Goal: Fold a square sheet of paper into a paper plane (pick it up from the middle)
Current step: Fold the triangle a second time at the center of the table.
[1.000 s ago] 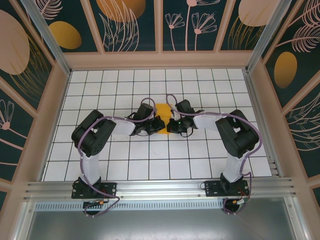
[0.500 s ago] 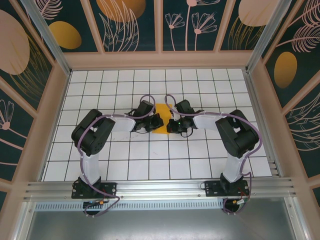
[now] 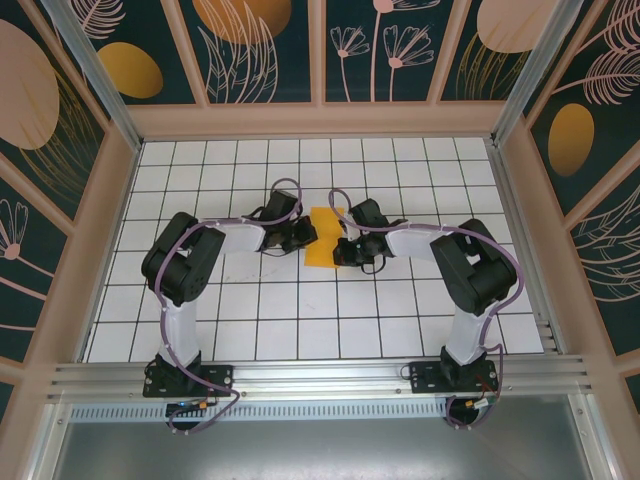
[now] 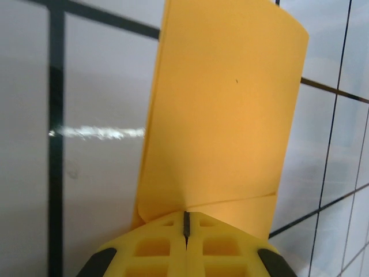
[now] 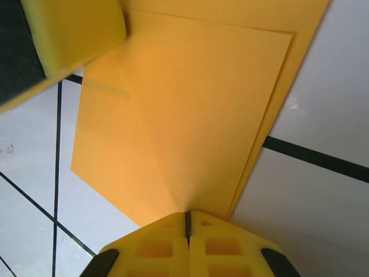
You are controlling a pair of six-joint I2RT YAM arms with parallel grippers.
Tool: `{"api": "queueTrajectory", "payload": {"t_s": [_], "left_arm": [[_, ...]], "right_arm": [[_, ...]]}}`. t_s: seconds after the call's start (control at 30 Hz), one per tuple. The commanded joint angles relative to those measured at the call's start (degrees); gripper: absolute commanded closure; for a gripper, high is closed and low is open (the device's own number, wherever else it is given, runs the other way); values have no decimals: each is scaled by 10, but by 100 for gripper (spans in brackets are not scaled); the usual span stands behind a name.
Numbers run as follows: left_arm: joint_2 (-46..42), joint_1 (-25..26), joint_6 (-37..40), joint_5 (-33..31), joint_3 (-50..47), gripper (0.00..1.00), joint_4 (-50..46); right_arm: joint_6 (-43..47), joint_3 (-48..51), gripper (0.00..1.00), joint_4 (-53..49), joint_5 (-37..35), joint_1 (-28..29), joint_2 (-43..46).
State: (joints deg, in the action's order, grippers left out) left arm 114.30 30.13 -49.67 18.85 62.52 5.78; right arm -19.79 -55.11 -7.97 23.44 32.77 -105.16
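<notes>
- Paper [image 4: 225, 115]: thin, orange-yellow, matt and smooth, with soft creases.
- Jaws: yellow plastic, matt, moulded with square hollows.
- Desk [image 4: 98, 184]: white, smooth and glossy; it reflects a bright streak of light; black grid lines.
- Rail [image 3: 320, 378] at the near edge: bare silver metal, dull shine.
- Arms [image 3: 180, 265]: black and white plastic shells, slight sheen.
</notes>
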Motion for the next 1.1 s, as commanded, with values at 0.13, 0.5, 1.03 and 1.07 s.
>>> {"api": "queueTrajectory", "payload": {"t_s": [0.13,0.5,1.03,1.07], "left_arm": [[34,-45,65,-110,40,98,-55],[-34,-46,101,-55,76,93,-44],[-8,15,36,52,-17,99,61],[-2,15,38,45,-12,100,52]], "right_arm": [[16,35,100,-110,-92,-4,-51],[13,30,100,-98,-63,-5,-37],[-5,11,100,-62,12,-11,-12],[-5,11,100,-61,13,-11,-10]]}}
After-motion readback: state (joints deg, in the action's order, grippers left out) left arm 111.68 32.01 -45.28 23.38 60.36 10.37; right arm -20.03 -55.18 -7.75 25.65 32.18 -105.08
